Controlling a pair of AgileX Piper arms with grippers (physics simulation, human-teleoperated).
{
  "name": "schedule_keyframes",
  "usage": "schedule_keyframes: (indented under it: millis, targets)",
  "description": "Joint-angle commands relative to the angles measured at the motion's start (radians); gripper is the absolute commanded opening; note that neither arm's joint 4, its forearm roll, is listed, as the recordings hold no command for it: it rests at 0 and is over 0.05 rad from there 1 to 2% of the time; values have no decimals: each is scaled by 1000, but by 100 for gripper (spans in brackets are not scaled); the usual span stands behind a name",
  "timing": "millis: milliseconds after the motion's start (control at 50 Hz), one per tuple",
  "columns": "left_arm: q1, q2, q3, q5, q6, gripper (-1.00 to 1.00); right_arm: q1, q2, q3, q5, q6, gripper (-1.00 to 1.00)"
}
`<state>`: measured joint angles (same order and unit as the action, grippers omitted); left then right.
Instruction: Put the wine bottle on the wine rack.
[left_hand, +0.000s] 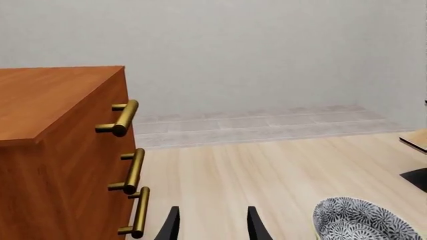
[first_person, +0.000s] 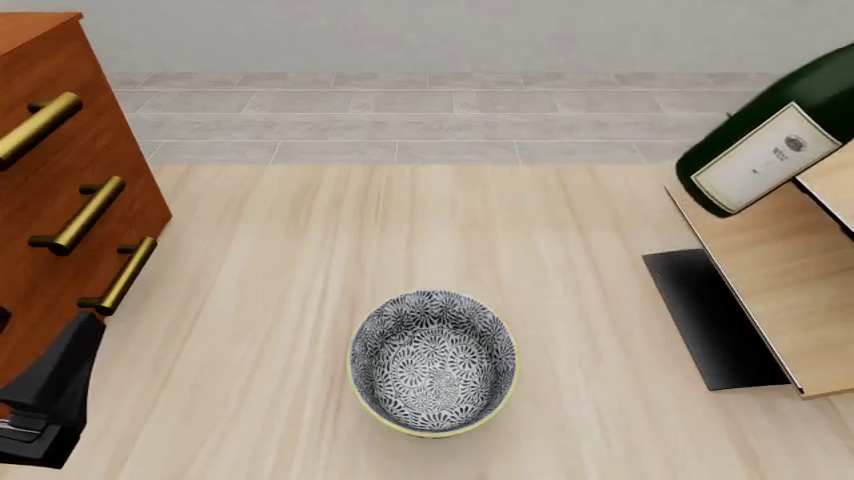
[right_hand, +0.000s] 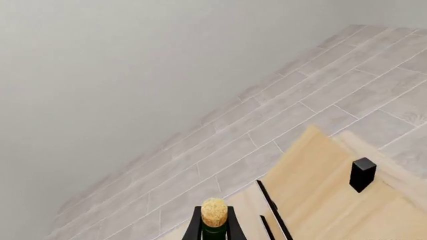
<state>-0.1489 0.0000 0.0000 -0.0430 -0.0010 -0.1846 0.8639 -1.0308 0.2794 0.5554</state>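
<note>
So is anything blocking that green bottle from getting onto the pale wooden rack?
Nothing visible. The wine bottle hangs tilted directly over the wine rack, held at the neck by the right gripper. The patterned bowl sits well aside.

Left gripper (left_hand: 212, 225) low, fingers apart, holding nothing; right gripper (right_hand: 213, 227) clamped around the bottle (right_hand: 214, 220) neck.

The wine bottle (first_person: 767, 140) runs off the picture's edge, so its neck is cut off there. By the right pincer (right_hand: 214, 227), the cork and the top of the neck show.
</note>
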Motion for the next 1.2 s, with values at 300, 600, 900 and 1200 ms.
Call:
schedule_keyframes:
  millis: [300,600,900,1200]
  targets:
    - [-4,0,0,1,-7,100,-163,29,-110,102,-31,-100]
    - [-3,0,0,5,-11,100,-217,-2,-181,200,-55,-100]
    - [-12,0,0,6,-14,100,-300,-13,-188,230,-72,-100]
    - [-14,0,0,7,-16,100,-388,37,-156,173,-77,-100]
